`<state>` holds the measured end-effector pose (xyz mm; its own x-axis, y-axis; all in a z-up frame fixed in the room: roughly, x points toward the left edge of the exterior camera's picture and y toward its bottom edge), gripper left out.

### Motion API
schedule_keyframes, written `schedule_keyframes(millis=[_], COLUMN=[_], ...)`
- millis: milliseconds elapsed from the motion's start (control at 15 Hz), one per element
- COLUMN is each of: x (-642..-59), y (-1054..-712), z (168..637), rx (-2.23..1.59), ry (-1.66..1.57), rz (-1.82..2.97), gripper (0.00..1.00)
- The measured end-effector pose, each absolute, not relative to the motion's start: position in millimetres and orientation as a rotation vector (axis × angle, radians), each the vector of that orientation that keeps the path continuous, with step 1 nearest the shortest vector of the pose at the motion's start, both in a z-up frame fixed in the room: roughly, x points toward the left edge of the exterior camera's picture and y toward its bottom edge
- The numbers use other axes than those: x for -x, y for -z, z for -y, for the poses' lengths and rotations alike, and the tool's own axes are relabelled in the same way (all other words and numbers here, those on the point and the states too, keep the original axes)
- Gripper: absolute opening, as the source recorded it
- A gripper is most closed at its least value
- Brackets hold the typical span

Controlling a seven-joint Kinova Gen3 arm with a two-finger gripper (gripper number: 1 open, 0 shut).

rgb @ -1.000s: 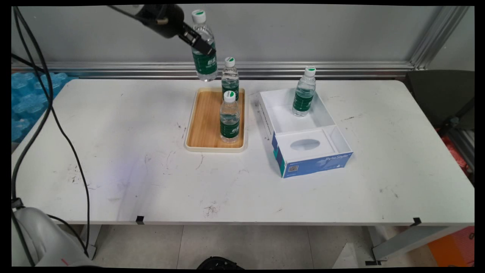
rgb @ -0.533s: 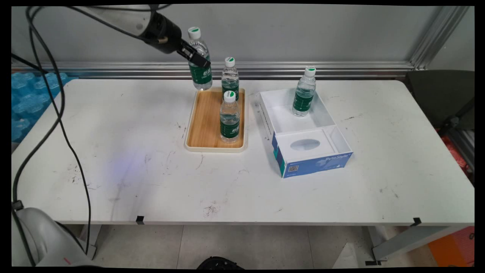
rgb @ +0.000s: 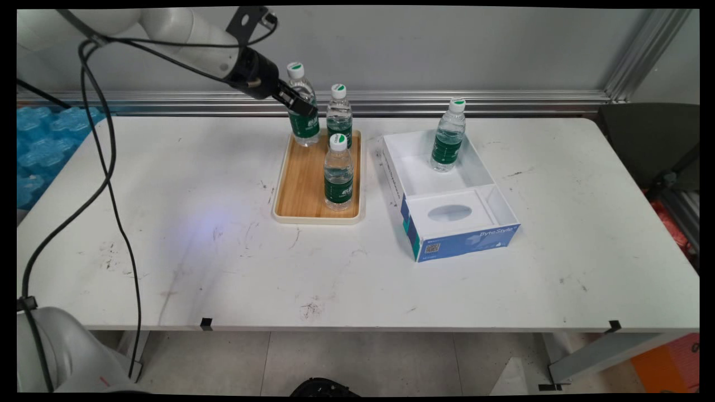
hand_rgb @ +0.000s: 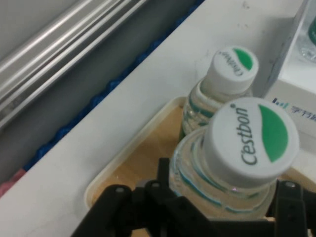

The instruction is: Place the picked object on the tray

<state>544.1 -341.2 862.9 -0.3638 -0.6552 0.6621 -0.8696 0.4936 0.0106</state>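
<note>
Bottle (rgb: 303, 114) lower now, clamped in closed pincer (rgb: 301, 109) (over tray (rgb: 296, 184) corner)

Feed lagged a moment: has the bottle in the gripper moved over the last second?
Yes. The held bottle has come down toward the wooden tray, now at its far left corner beside the back bottle.

"C'estbon" in green on the white cap (hand_rgb: 251, 137) of the held bottle, same on the cap behind (hand_rgb: 231, 65). "Byte Style" on the blue box front (rgb: 475, 239), w/ a QR code.
</note>
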Motion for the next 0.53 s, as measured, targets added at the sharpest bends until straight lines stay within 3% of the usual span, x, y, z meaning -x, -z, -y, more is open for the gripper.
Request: schedule_keyframes(millis=[533], x=[-553.8], y=[-824.1], z=[355.5], rx=[-1.246], ry=[-0.434], rz=[2.143], gripper=[0.0])
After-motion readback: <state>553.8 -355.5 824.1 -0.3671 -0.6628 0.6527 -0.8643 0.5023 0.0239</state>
